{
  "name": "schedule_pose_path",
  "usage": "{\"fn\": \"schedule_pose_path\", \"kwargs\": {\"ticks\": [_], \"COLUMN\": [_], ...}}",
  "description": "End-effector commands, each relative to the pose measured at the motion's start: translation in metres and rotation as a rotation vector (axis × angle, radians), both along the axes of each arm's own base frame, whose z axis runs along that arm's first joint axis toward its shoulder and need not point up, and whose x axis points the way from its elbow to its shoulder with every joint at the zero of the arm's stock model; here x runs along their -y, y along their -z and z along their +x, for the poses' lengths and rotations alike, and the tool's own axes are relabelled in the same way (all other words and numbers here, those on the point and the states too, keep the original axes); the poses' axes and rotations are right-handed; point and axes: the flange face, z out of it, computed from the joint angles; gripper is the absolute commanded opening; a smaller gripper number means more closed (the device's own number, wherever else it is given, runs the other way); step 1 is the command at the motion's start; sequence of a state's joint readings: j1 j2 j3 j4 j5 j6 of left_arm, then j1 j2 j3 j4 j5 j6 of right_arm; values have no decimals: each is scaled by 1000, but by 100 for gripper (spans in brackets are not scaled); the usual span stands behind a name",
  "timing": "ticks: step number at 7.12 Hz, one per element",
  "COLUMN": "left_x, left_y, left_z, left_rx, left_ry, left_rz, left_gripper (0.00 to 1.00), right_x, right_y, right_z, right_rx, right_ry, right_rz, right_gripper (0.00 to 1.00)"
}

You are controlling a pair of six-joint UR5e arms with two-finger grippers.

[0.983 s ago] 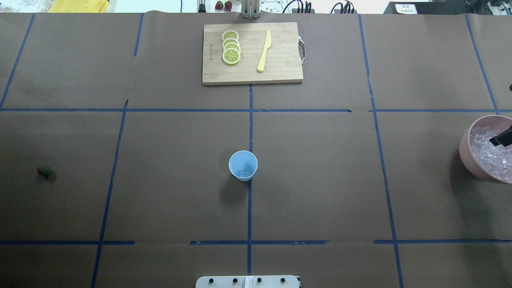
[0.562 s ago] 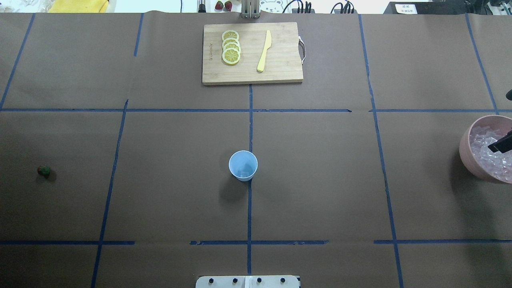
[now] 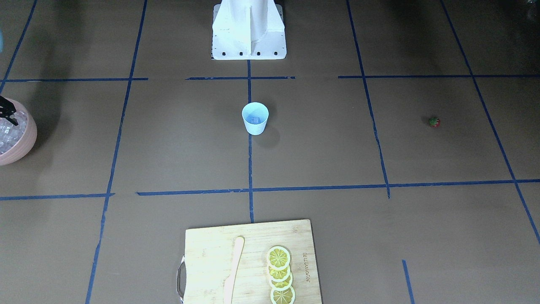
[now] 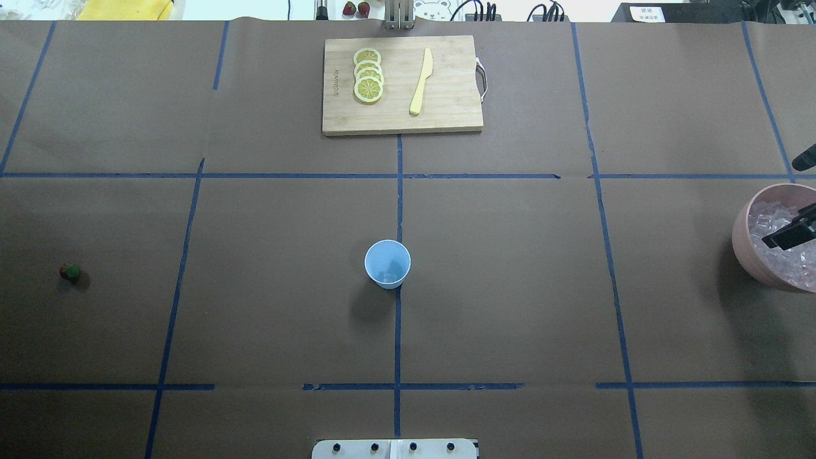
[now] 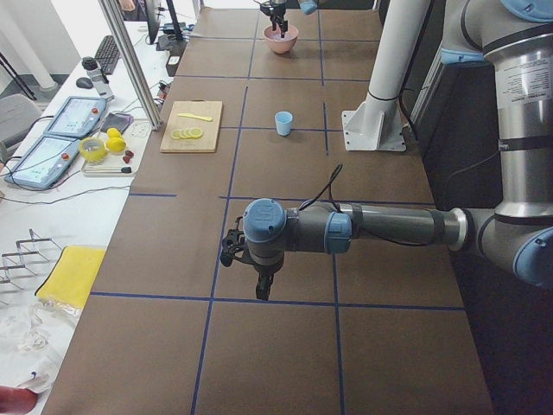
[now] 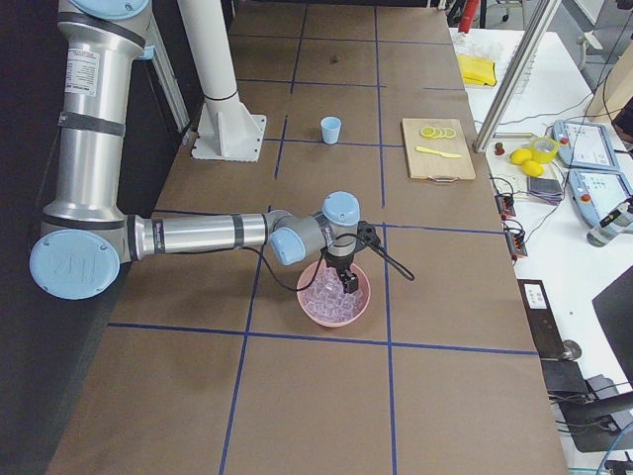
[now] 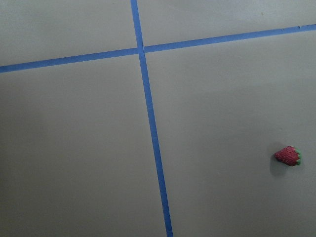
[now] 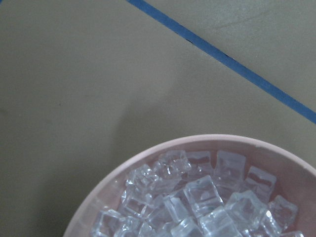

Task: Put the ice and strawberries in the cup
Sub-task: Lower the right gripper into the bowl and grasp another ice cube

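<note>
The pale blue cup [image 4: 387,263] stands upright at the table's middle, also in the front-facing view [image 3: 255,118]; a clear cube seems to lie in its bottom. The ice [image 4: 765,223] fills a pink bowl [image 4: 739,242] at the right edge; the right wrist view shows the cubes [image 8: 202,197] close below. My right gripper [image 4: 787,234] hangs over the bowl, mostly cut off; I cannot tell how its jaws stand. The strawberry [image 4: 70,273] lies alone at the far left, also in the left wrist view [image 7: 288,156]. My left gripper [image 5: 259,292] shows only in the exterior left view.
A wooden cutting board [image 4: 446,108] with lemon slices [image 4: 368,76] and a yellow knife [image 4: 421,80] lies at the far middle. The robot base plate [image 4: 395,448] sits at the near edge. Blue tape lines cross the brown table.
The right gripper's dark finger has slid further in over the pink bowl, toward the overhead view's left and slightly down. Cup and strawberry have not moved.
</note>
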State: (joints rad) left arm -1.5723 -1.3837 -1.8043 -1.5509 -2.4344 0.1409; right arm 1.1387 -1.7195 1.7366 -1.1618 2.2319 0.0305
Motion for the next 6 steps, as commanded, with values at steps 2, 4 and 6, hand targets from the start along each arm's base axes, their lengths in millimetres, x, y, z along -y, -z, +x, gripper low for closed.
{"fn": "schedule_pose_path", "kwargs": {"ticks": [2,4,6], "left_x": [-1,-1,-1], "left_y": [-1,-1,-1], "left_z": [0,-1,0], "left_rx": [0,0,0], "left_ry": [1,1,1], "left_rz": [-3,-2,-3], "left_gripper": [100,100,100], "right_x": [-6,-13,-17], "right_y": [-9,-12,-14], "right_z": [-2,1,3], "right_rx": [1,-2,-4], "right_ry": [0,3,6], "right_rz": [-7,-13,-15], "right_gripper": [94,93,92]}}
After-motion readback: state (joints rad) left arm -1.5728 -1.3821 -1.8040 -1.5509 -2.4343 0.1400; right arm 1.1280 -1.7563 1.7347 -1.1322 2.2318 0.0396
